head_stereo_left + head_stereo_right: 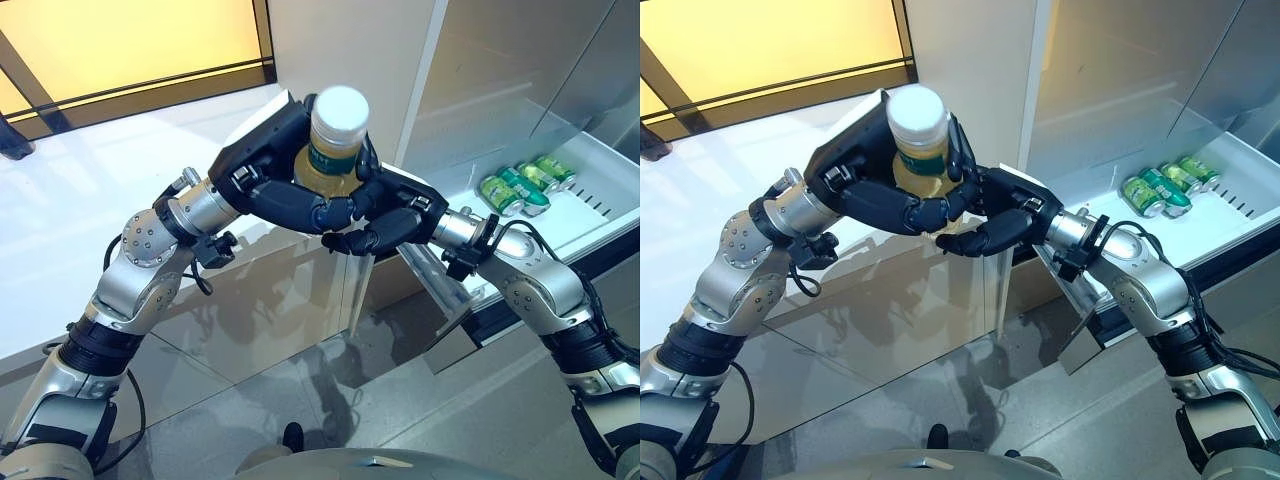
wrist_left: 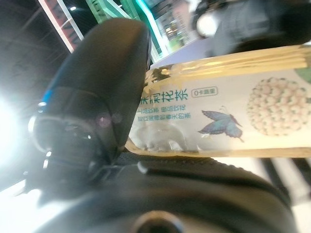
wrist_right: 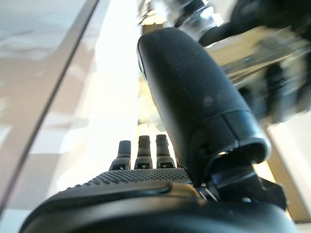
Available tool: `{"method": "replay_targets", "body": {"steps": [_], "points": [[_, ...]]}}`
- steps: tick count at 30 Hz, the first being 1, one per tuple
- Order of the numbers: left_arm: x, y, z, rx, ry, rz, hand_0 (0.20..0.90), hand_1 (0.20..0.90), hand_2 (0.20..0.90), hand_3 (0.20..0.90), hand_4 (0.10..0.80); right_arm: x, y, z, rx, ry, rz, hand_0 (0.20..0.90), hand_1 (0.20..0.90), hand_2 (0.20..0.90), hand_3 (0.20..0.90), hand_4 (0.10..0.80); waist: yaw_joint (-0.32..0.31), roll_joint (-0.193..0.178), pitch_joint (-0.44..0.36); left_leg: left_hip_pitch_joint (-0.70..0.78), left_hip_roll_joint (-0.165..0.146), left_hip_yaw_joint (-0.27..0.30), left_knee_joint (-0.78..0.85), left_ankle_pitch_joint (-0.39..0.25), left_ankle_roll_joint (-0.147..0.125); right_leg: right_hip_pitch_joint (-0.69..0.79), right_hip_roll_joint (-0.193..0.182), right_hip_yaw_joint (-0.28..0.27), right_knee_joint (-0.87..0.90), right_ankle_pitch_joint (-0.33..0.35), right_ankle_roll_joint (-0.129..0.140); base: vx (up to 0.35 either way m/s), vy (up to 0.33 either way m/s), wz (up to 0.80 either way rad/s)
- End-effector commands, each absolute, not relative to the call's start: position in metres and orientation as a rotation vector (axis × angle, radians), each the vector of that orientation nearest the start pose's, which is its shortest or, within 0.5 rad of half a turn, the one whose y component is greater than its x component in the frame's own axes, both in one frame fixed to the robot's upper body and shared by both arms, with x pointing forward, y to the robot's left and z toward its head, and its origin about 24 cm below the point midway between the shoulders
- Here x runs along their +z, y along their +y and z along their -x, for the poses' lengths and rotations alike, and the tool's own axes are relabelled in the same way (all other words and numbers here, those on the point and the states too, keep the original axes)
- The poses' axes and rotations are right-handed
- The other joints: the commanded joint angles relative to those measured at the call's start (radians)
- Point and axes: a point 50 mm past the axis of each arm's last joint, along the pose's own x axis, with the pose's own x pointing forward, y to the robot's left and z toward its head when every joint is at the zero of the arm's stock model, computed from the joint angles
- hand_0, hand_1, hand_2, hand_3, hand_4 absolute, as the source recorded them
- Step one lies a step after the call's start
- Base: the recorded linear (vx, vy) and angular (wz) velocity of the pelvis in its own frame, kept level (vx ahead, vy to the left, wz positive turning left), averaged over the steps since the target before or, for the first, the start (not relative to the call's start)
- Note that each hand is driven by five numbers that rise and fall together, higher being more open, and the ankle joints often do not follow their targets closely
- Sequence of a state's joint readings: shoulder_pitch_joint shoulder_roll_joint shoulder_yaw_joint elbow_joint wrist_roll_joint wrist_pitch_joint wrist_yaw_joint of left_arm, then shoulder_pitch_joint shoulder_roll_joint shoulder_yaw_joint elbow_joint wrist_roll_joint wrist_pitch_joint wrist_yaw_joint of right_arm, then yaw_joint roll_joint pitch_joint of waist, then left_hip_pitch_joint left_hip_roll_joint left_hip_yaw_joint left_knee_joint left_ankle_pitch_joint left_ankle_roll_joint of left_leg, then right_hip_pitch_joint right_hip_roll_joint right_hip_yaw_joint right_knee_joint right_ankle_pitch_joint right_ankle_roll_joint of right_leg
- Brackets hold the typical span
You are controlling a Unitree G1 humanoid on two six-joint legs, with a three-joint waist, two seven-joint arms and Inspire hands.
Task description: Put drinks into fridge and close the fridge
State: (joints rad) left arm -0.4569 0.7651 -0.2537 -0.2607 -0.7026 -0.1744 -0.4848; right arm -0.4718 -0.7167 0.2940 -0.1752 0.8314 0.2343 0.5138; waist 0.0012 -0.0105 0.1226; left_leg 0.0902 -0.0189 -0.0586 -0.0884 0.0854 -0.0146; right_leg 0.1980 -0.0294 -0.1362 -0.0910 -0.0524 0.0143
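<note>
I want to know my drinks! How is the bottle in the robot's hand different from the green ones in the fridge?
The bottle is yellow with a white cap; the cans are green. The bottle stands upright, held in the left hand; the cans lie flat on the fridge shelf. All are drinks.

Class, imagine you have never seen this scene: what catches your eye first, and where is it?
A white-capped bottle of yellowish drink, held up at the centre with the left hand curled round it and the right hand open beside it. To the right, green cans lie on the open fridge's white shelf.
</note>
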Motion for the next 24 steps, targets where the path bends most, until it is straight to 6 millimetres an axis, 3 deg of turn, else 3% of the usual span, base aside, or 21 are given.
{"method": "replay_targets", "body": {"steps": [1, 14, 16, 17, 18, 24], "points": [[0.257, 0.142, -0.262, -0.935, -0.805, -0.195, 0.300, 0.300, 0.300, 0.200, 0.100, 0.247, -0.116, -0.271, 1.132, -0.518, -0.045, 0.900, 0.900, 0.900, 0.900, 0.800, 0.010, -0.016, -0.126, 0.025, -0.033, -0.009, 0.001, -0.103, 0.013, -0.079, -0.011, 0.013, 0.014, 0.071, 0.061, 0.000, 0.000, 0.00], [0.253, 0.134, -0.262, -0.978, -0.773, -0.184, 0.300, 0.300, 0.300, 0.200, 0.100, 0.248, -0.102, -0.269, 1.182, -0.490, -0.027, 0.900, 0.900, 0.900, 0.900, 0.800, 0.013, -0.016, -0.125, 0.025, -0.034, -0.008, 0.001, -0.101, 0.015, -0.079, -0.012, 0.016, 0.013, 0.072, 0.062, 0.000, 0.000, 0.00], [0.253, 0.132, -0.263, -0.988, -0.773, -0.181, 0.300, 0.300, 0.300, 0.200, 0.100, 0.247, -0.100, -0.270, 1.181, -0.479, -0.027, 0.493, 0.493, 0.493, 0.425, 0.325, 0.013, -0.016, -0.124, 0.026, -0.033, -0.009, 0.001, -0.102, 0.015, -0.078, -0.012, 0.015, 0.014, 0.072, 0.062, 0.000, 0.000, 0.00], [0.253, 0.132, -0.263, -0.988, -0.773, -0.181, 0.300, 0.300, 0.300, 0.200, 0.100, 0.247, -0.100, -0.270, 1.182, -0.478, -0.028, 0.425, 0.425, 0.425, 0.345, 0.245, 0.013, -0.016, -0.124, 0.026, -0.033, -0.009, 0.001, -0.102, 0.015, -0.078, -0.012, 0.015, 0.014, 0.072, 0.062, 0.000, 0.000, 0.00], [0.253, 0.130, -0.262, -0.996, -0.773, -0.176, 0.300, 0.300, 0.300, 0.200, 0.100, 0.245, -0.098, -0.271, 1.189, -0.471, -0.034, 0.300, 0.300, 0.300, 0.200, 0.100, 0.013, -0.016, -0.124, 0.027, -0.033, -0.009, 0.001, -0.102, 0.016, -0.079, -0.012, 0.015, 0.015, 0.072, 0.062, 0.000, 0.000, 0.00], [0.253, 0.126, -0.261, -1.009, -0.775, -0.150, 0.300, 0.300, 0.300, 0.200, 0.100, 0.243, -0.095, -0.271, 1.193, -0.458, -0.050, 0.300, 0.300, 0.300, 0.200, 0.100, 0.012, -0.017, -0.125, 0.029, -0.033, -0.008, 0.001, -0.102, 0.016, -0.077, -0.013, 0.016, 0.015, 0.072, 0.062, 0.000, 0.000, 0.00]]}}
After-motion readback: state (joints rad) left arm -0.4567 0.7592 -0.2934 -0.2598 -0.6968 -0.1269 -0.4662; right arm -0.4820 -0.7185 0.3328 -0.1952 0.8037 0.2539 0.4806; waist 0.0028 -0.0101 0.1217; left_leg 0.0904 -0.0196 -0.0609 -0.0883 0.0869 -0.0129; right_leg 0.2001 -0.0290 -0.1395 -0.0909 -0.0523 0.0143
